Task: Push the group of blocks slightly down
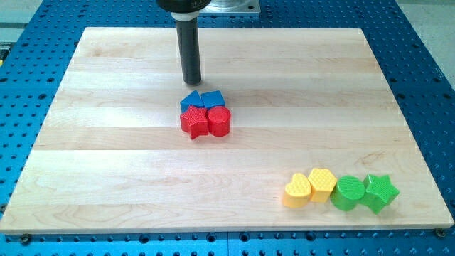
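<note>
A tight group of blocks sits near the board's middle: a blue triangle (190, 101), a blue cube (212, 99), a red star (193, 122) and a red cylinder (219, 121). They touch one another. My tip (192, 82) rests on the board just above the blue triangle, a small gap away, toward the view's top. The dark rod rises straight to the view's top edge.
A second row of blocks lies at the view's bottom right: a yellow heart (297, 190), a yellow hexagon (322, 183), a green cylinder (349, 193) and a green star (379, 191). The wooden board (106, 142) sits on a blue perforated table.
</note>
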